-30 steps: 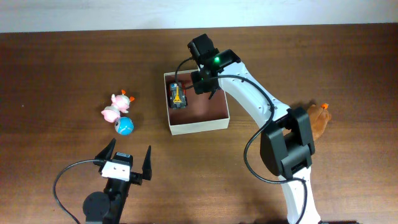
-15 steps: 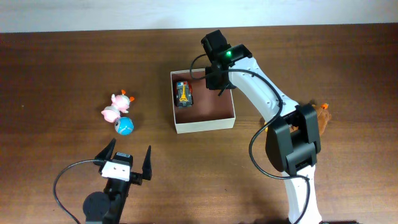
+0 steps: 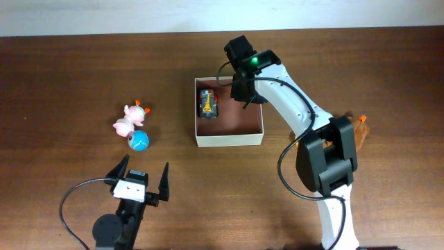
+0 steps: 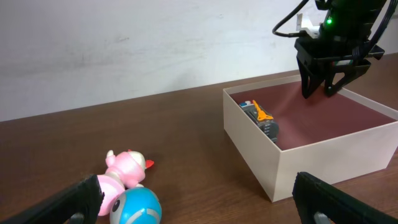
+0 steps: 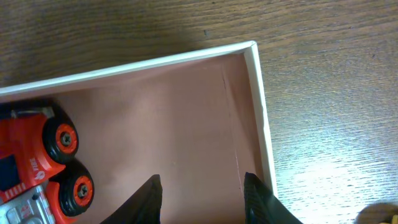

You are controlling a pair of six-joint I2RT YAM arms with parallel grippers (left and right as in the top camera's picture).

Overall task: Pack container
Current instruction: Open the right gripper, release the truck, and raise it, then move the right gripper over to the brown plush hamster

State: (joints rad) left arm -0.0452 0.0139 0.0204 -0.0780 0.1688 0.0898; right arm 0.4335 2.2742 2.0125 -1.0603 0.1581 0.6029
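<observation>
Wood-brown table [image 3: 69,69] carries everything. The cream container [image 3: 229,139] sits mid-table, pinkish inside, with a toy car [image 3: 207,104] lying by one inner wall. The right gripper [image 3: 240,92] hangs over the container's far part, fingers spread and nothing between them. The left gripper [image 3: 142,178] is parked well apart from the container, on its near side, also spread and empty.

We judge the car is delivered and the step is shifting and straightening the container with the right gripper. Afterwards rise straight up, fingers kept apart, so nothing catches the rim or drags the light box. Then go for the pink toy [image 3: 127,119] and blue ball [image 3: 139,140], which touch each other well apart from the container.

Only the overhead shows a brown toy [image 3: 359,130] past the container's other side, half hidden by the right arm [image 3: 298,114]. Only the right wrist view shows the empty gap between fingers, plus the car's red body and orange wheels. Only the left wrist view shows height: fingertips around rim level, off the floor.
</observation>
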